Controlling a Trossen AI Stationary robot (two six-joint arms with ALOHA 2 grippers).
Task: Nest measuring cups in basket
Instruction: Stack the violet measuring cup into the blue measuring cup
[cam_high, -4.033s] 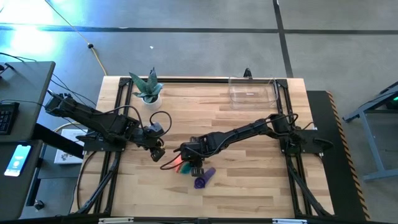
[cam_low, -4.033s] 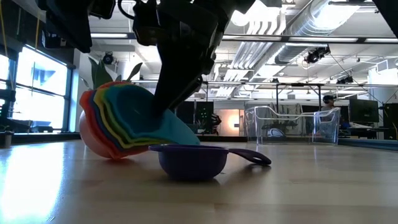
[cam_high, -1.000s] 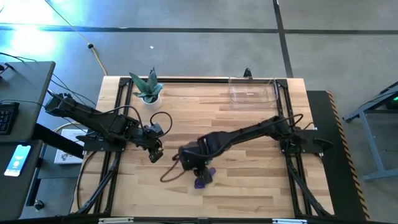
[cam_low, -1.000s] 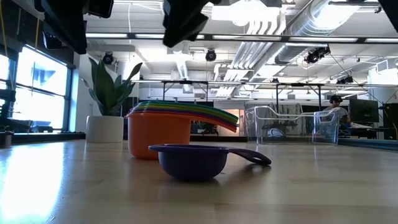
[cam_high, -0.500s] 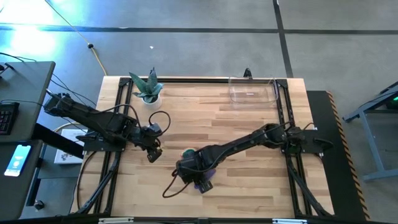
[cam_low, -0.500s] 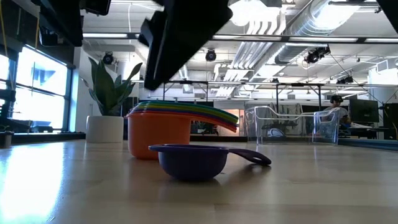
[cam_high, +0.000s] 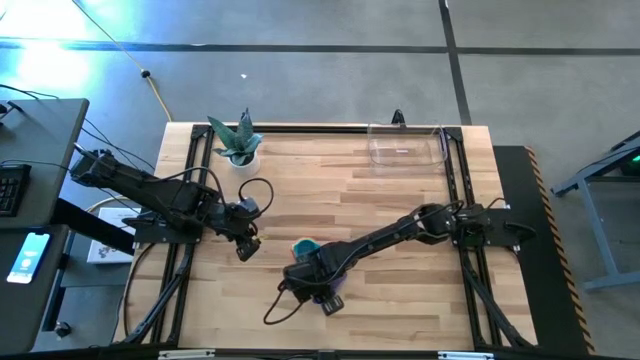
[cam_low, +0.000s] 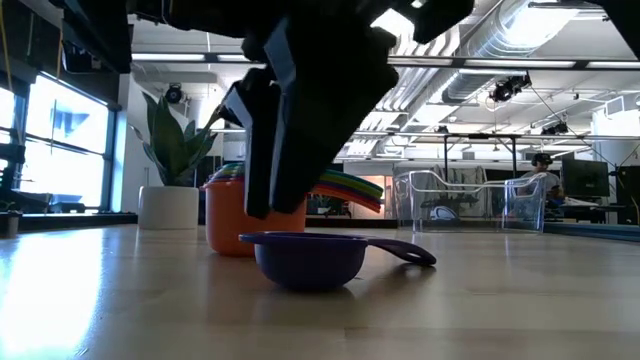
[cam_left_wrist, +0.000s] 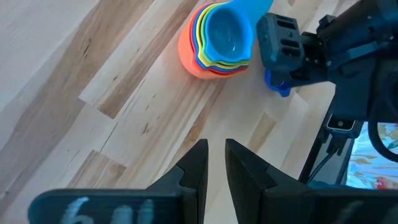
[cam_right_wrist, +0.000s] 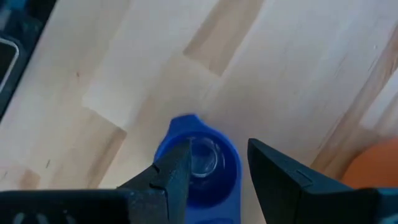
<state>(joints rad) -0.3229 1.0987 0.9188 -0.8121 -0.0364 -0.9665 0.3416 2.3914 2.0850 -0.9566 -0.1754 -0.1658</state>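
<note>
Right pincer (cam_right_wrist: 214, 163) astride upright purple cup (cam_right_wrist: 198, 163)

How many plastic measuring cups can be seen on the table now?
7, as far as the rims show. Six sit nested in one stack, orange outermost, teal innermost. The seventh, a small round purple plastic cup, stands alone beside it, under the right gripper.

A light wooden counter (cam_high: 390, 200) stands on grey concrete floor (cam_high: 300, 85). Beyond the counter, bright windows (cam_low: 45, 140), ceiling ducts (cam_low: 500, 45) and strip lights.
</note>
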